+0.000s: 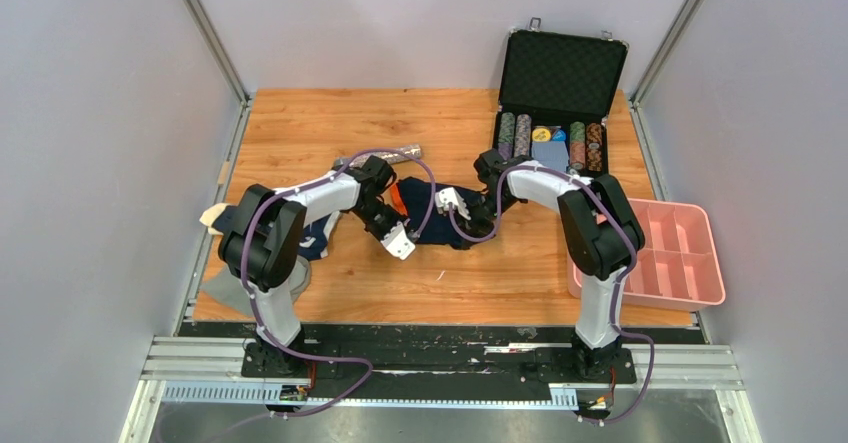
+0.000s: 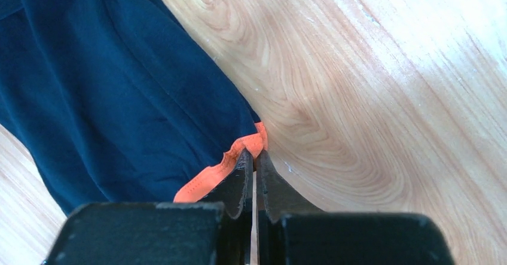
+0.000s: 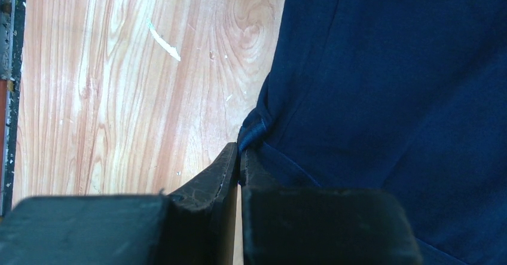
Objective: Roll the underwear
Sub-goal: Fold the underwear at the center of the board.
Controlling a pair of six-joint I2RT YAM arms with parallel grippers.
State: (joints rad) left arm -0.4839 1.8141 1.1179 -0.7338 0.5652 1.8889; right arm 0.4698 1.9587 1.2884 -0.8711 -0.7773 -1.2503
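The navy underwear point(image 1: 432, 218) lies on the tabletop point(image 1: 500, 273) between the arms. The left pincer point(image 2: 254, 157) is clamped on its orange hem point(image 2: 209, 178), the right pincer point(image 3: 239, 151) seemingly nipping the opposite navy edge, likely so both corners lift together for an even roll

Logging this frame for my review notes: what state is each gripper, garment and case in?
plain navy underwear: unrolled, spread out.
left gripper: shut on its orange edge.
right gripper: shut on its navy hem.
striped underwear: unrolled, crumpled.
chip case: lid open.
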